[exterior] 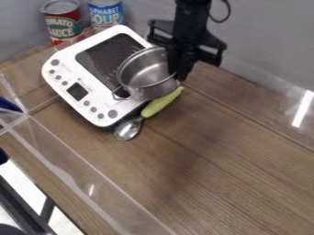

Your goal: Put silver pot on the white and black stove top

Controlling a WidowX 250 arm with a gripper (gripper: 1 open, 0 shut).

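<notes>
The silver pot [143, 71] hangs tilted in the air over the right edge of the white and black stove top [84, 72], its open mouth turned toward the camera. My black gripper [179, 66] comes down from above and is shut on the pot's right rim. The stove top lies at the back left of the wooden table, with its button panel facing the front left. Part of its black centre is hidden behind the pot.
A metal spoon with a yellow-green handle [150, 110] lies just right of the stove, under the pot. Two labelled cans [61, 22] stand behind the stove. A clear plastic barrier [73, 174] runs along the front left.
</notes>
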